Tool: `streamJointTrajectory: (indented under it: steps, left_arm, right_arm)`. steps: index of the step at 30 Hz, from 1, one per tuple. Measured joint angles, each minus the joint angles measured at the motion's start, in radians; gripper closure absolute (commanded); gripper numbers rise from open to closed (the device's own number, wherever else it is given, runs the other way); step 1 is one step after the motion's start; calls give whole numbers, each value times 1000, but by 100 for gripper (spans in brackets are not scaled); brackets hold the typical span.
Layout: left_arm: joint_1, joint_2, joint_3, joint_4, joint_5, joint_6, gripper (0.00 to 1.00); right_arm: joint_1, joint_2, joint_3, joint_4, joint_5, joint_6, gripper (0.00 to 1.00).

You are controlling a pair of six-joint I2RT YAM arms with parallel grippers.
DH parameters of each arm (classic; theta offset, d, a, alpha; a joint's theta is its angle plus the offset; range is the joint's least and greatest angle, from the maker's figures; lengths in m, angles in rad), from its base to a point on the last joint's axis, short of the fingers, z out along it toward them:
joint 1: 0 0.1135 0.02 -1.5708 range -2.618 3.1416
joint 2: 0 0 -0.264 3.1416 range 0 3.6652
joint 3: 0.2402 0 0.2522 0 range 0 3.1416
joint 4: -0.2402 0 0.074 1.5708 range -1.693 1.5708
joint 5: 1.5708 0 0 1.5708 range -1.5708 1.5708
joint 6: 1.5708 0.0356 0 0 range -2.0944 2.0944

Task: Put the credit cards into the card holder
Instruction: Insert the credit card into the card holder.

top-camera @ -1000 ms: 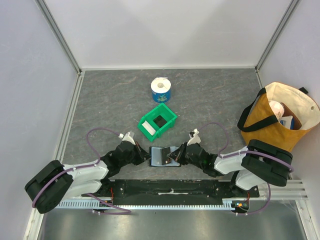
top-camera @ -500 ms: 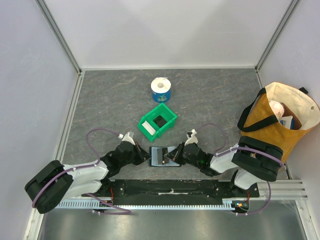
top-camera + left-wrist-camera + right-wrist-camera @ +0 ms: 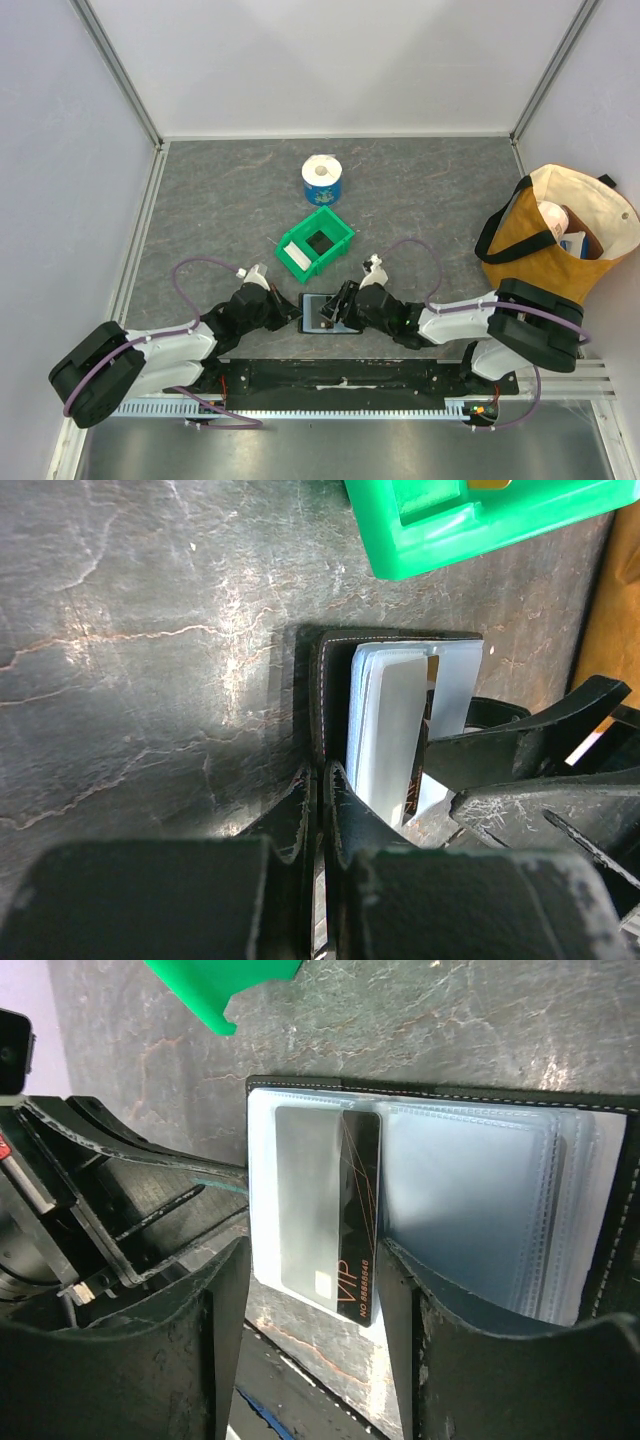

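At the middle of the table's near edge the card holder (image 3: 480, 1210) lies open and flat between both arms. The left gripper (image 3: 322, 780) is clamped on its left cover edge, pinning it. The right gripper (image 3: 315, 1260) has its fingers apart, straddling the black card (image 3: 362, 1210) without touching it.

The card lies straight ahead of the right gripper, its long axis in line with the fingers. Most of it looks dulled under a clear sleeve, with one long strip bare. Any last nudge seems to fall to the right arm.

The table (image 3: 220, 200) is dark, stone-patterned and flat. Just beyond the holder sits a green bin (image 3: 340, 232), farther on a blue-and-white roll (image 3: 322, 180), and a tote bag (image 3: 530, 250) at the right edge. Pale walls close the space.
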Motion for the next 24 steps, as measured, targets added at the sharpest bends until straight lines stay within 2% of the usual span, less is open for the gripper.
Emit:
streamJointTrajectory:
  steps: [5,9,13,17,23,24]
  left_arm:
    - [0,-3,-1,-3,0,0,98]
    - [0,-3,-1,-4,0,0,98]
    - [0,-3,-1,-4,0,0,98]
    - [0,-3,-1,-3,0,0,98]
    - [0,-3,-1,-3,0,0,98]
    - [0,-3,-1,-3,0,0,98]
  right_arm:
    - [5,-19,45,-113,6,-56,40]
    - [4,20,90,-138,-10,-90,44]
    - [4,54,122,-140,-28,-122,54]
    - [3,58,147,-187,-29,-161,55]
    - [10,71,189,-257,-31,-229,69]
    - [10,72,192,-263,-31,-239,77]
